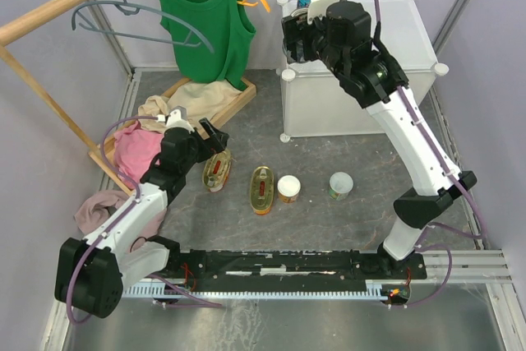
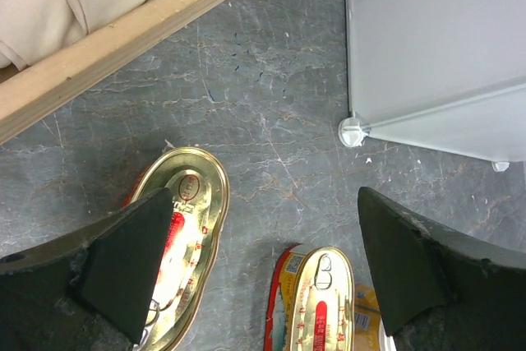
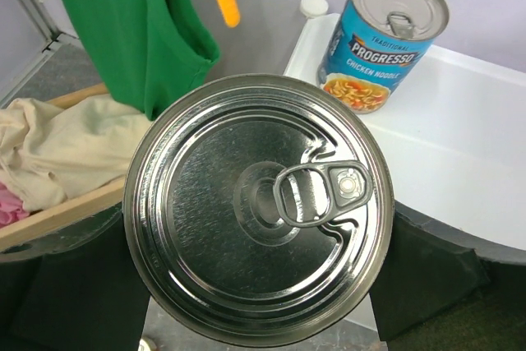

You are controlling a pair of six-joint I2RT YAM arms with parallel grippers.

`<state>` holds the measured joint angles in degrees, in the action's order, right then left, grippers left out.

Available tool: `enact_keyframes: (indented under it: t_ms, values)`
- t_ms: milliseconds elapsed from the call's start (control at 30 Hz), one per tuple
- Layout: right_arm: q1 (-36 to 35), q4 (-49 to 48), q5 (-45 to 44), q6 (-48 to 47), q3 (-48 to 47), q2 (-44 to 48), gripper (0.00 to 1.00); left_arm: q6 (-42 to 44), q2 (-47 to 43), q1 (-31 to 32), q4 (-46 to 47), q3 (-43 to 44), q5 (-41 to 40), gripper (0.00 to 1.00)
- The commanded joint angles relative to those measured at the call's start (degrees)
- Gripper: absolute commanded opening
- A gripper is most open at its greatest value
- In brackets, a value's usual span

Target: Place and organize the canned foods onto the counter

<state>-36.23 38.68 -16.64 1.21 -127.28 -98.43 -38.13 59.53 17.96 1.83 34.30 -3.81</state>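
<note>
My right gripper (image 1: 297,34) is shut on a tall silver-topped tin (image 3: 259,207) and holds it over the left end of the white counter (image 1: 386,55). A second tall blue-labelled tin (image 3: 386,26) stands upright on the counter top (image 3: 460,154) near its back corner. My left gripper (image 2: 263,260) is open and hovers low over the floor between two flat oval yellow-red tins, one under its left finger (image 2: 185,228) and one nearer the middle (image 2: 316,302). Both oval tins (image 1: 216,172) (image 1: 262,190), an orange-labelled small can (image 1: 288,189) and a green-labelled small can (image 1: 341,185) lie on the grey floor.
A shallow wooden tray (image 1: 242,100) of clothes sits at the back left, with more clothes (image 1: 136,150) beside my left arm. A green top (image 1: 205,26) hangs on a wooden rail (image 1: 57,10). The counter's front corner foot (image 2: 352,131) is close ahead of my left gripper.
</note>
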Motion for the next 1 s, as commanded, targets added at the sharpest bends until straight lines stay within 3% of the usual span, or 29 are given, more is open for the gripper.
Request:
enact_keyframes:
  t_ms: [0,400,967]
  values:
    - [2.0,-10.2,-0.7,0.4,-6.0,-0.7,0.01,-1.3,0.7,-0.4,1.8,1.4,1.4,1.0]
    - [7.4,-7.2,1.1,3.4,-15.2,-9.6,0.01,-1.0,3.0,-0.5,2.5,2.5,1.7,1.0]
    - [11.0,-5.5,3.0,6.8,-14.9,-9.5,0.01,-1.7,5.1,-0.7,2.6,4.5,3.1,1.0]
